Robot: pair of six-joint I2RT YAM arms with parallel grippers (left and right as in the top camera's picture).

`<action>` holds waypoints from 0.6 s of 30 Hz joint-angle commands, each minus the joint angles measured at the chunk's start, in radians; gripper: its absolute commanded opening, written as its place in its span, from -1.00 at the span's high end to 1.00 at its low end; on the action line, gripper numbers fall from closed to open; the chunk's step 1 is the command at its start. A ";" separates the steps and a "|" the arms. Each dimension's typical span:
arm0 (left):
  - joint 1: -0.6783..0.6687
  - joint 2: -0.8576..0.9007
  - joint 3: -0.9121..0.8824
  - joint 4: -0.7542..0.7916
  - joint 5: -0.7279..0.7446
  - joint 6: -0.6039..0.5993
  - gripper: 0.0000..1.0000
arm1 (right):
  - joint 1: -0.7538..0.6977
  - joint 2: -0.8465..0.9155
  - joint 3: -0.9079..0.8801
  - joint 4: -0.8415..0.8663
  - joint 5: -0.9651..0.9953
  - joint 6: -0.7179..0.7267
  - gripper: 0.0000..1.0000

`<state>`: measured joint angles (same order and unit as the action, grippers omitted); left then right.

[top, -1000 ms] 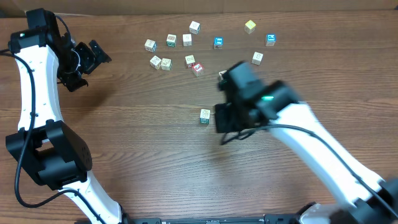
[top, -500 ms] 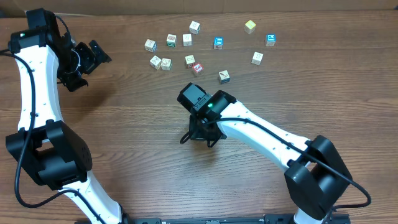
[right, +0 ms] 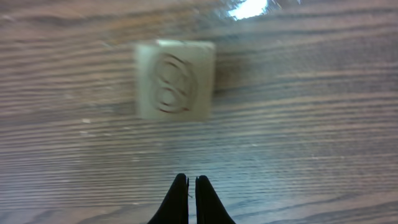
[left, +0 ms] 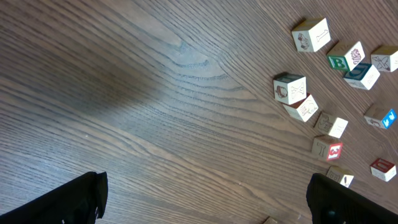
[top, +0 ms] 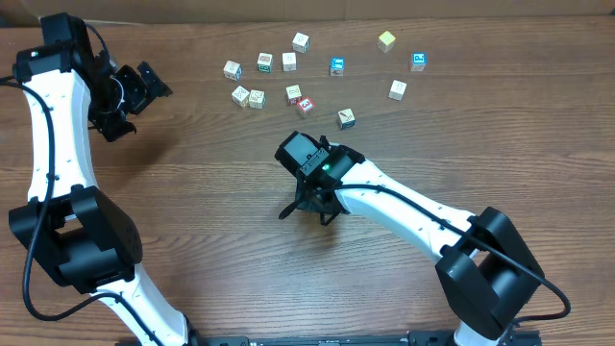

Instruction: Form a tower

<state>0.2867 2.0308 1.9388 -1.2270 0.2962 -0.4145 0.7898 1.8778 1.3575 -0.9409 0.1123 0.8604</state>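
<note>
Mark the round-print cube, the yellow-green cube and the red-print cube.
round-print cube (right: 175, 87), right wrist view, centre of its printed face.
yellow-green cube (top: 386, 40), overhead view, top face.
red-print cube (top: 306, 106), overhead view, red-printed face.

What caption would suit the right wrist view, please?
Shut right gripper, holding nothing, faces a lone pale wooden cube with a ringed print on the wood-grain table.
</note>
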 commanded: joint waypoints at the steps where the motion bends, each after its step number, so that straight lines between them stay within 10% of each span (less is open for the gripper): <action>1: -0.006 -0.004 0.014 0.002 0.008 0.018 -0.99 | 0.003 -0.002 -0.016 0.010 0.019 0.002 0.93; 18: -0.006 -0.004 0.014 0.002 0.008 0.018 -0.99 | 0.003 -0.002 -0.076 0.133 0.026 -0.062 0.93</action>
<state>0.2867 2.0308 1.9388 -1.2266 0.2966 -0.4145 0.7898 1.8778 1.2972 -0.8196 0.1204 0.8120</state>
